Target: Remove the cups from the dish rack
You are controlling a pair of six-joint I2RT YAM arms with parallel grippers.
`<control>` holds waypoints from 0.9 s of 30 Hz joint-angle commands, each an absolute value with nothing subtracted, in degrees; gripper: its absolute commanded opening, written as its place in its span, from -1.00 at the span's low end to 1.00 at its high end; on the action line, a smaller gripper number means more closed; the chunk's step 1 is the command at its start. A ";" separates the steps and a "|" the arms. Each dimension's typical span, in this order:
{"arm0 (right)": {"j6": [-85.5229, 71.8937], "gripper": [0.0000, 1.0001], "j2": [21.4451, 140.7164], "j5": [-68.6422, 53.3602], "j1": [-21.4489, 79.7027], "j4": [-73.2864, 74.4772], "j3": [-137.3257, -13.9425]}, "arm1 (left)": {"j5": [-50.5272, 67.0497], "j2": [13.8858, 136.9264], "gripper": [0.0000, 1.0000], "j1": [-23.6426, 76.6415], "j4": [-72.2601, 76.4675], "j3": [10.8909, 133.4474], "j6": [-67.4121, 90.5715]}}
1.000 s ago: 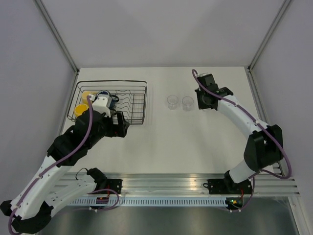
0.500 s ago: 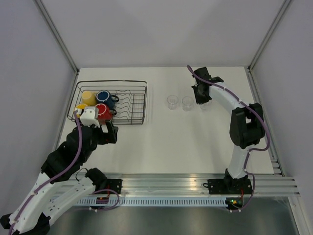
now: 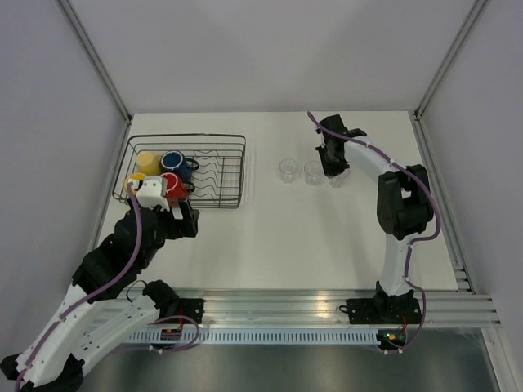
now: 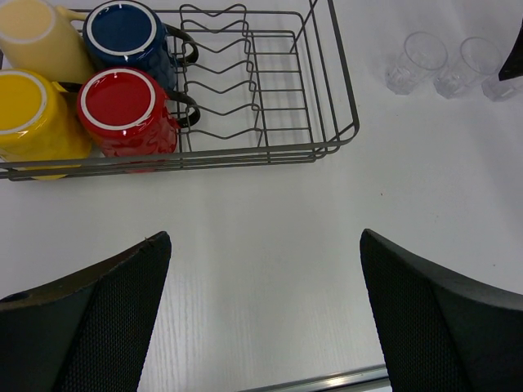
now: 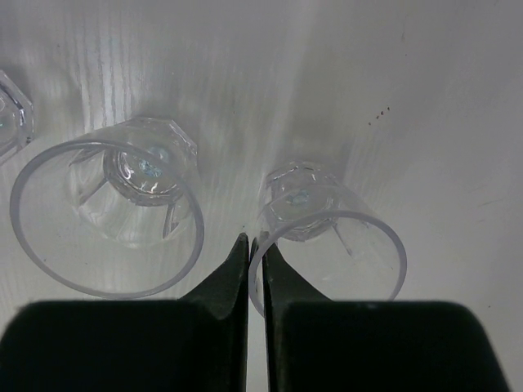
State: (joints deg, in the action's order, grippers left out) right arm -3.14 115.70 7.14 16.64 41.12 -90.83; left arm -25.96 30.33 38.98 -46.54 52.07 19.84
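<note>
The black wire dish rack (image 3: pixel 243 163) (image 4: pixel 343 90) holds a pale yellow mug (image 3: pixel 148 160) (image 4: pixel 41 37), a blue one (image 3: pixel 172 160) (image 4: pixel 127 33), a red one (image 3: pixel 171 187) (image 4: pixel 122 106) and a bright yellow one (image 4: pixel 33 110), all bottom up. Two clear tumblers (image 3: pixel 287 170) (image 3: pixel 313 171) stand on the table to its right. My right gripper (image 3: pixel 333 166) (image 5: pixel 254 245) is shut on the rim of a third tumbler (image 5: pixel 298 196), which stands beside its neighbour (image 5: pixel 114 212). My left gripper (image 3: pixel 184 222) (image 4: pixel 261 310) hangs open over bare table in front of the rack.
The white table (image 3: pixel 310 237) is walled on three sides by grey panels. A metal rail (image 3: pixel 286 306) with the arm bases runs along the near edge. The rack's right half holds only wavy wire dividers (image 4: pixel 216 82).
My left arm has drawn back from over the rack toward the near edge, uncovering the mugs. My right gripper has shifted slightly left with the tumbler, close to the other two.
</note>
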 commanded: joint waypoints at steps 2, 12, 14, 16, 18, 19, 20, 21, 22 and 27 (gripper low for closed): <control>-2.37 -0.78 116.54 6.59 16.61 40.87 -93.16 | -26.10 30.15 0.99 39.02 -44.30 51.50 19.07; -1.93 -0.71 117.51 7.47 16.61 40.87 -94.31 | -26.02 30.15 0.99 39.02 -44.21 51.33 19.07; -1.85 -0.68 117.33 7.30 16.52 40.69 -94.31 | -26.10 30.15 0.99 39.02 -44.30 51.33 19.07; -1.93 -0.62 117.16 7.29 16.52 40.34 -94.40 | -25.93 30.15 0.99 39.02 -44.12 51.33 19.07; -2.02 -0.57 116.72 7.64 16.52 40.52 -94.48 | -26.01 30.23 0.99 39.02 -44.12 51.33 19.16; -1.93 -0.54 116.37 7.99 16.52 40.52 -94.40 | -25.93 30.23 0.99 38.94 -44.21 51.24 19.07; -2.02 -0.54 115.67 8.09 16.61 40.69 -94.39 | -26.01 30.23 0.99 38.94 -44.12 51.24 19.16; -2.02 -0.53 115.23 8.43 16.61 40.78 -94.31 | -26.02 30.15 0.99 38.94 -44.12 51.24 19.16; -2.11 -0.52 114.62 8.61 16.61 40.87 -94.22 | -26.10 30.23 0.99 38.94 -44.03 51.24 19.16; -2.98 -0.49 109.43 9.14 16.61 41.57 -93.52 | -26.28 31.37 0.99 38.15 -43.51 51.94 20.13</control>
